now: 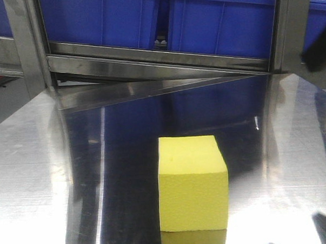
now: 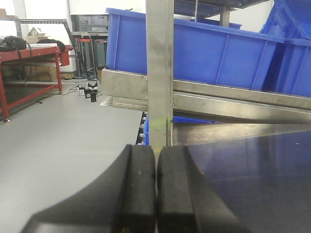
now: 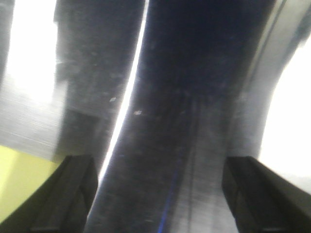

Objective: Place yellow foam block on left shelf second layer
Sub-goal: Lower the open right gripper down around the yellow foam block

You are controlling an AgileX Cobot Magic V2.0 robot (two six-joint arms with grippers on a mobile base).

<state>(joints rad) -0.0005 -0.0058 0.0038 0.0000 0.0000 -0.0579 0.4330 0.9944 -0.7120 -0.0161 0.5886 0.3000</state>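
The yellow foam block (image 1: pixel 192 183) stands upright on the shiny steel surface (image 1: pixel 73 174), low and centre in the front view. In the right wrist view a corner of it (image 3: pixel 19 182) shows at the lower left, just outside the left finger. My right gripper (image 3: pixel 160 194) is open wide and empty, above bare steel to the block's right. My left gripper (image 2: pixel 156 162) is shut on nothing, in front of a steel shelf post (image 2: pixel 159 73). A dark blurred shape (image 1: pixel 318 56) at the right edge of the front view may be an arm.
Blue plastic bins (image 1: pixel 147 17) sit on the steel shelf level (image 1: pixel 149 60) behind the surface, and they also show in the left wrist view (image 2: pixel 218 53). Upright shelf posts (image 1: pixel 24 47) stand on both sides. A red workbench (image 2: pixel 29 68) stands far left on the grey floor.
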